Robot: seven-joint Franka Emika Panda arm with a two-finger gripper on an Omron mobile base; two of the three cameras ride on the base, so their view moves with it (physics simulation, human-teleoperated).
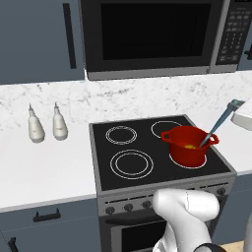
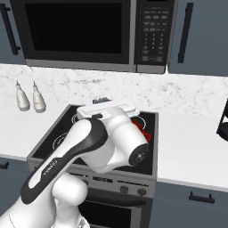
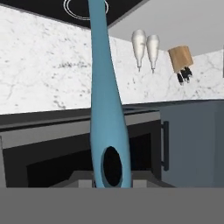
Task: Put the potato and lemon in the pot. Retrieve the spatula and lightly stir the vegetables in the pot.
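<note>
A: What is the pot (image 1: 187, 145) like?
B: Round, shiny red, on the black stove (image 1: 157, 147). Something yellow sits inside.
A: And the spatula (image 1: 220, 121)?
B: Thin, smooth, grey-blue. The jaws grip its handle; its tip dips into the pot.

A black glass cooktop (image 1: 147, 147) with white burner rings is set into a white tabletop (image 1: 44, 167), above an oven front (image 1: 142, 231) carrying a row of dark knobs. A white marbled backsplash (image 1: 123, 98) is seen behind it. A dark microwave (image 1: 157, 34) is mounted at 12 o'clock, flanked by grey-blue wall cabinets (image 1: 34, 39) with dark bar handles. Two white bottles (image 1: 47, 125) are stood at 9 o'clock of the cooktop. Grey-blue drawers (image 2: 196, 200) are fitted below.
</note>
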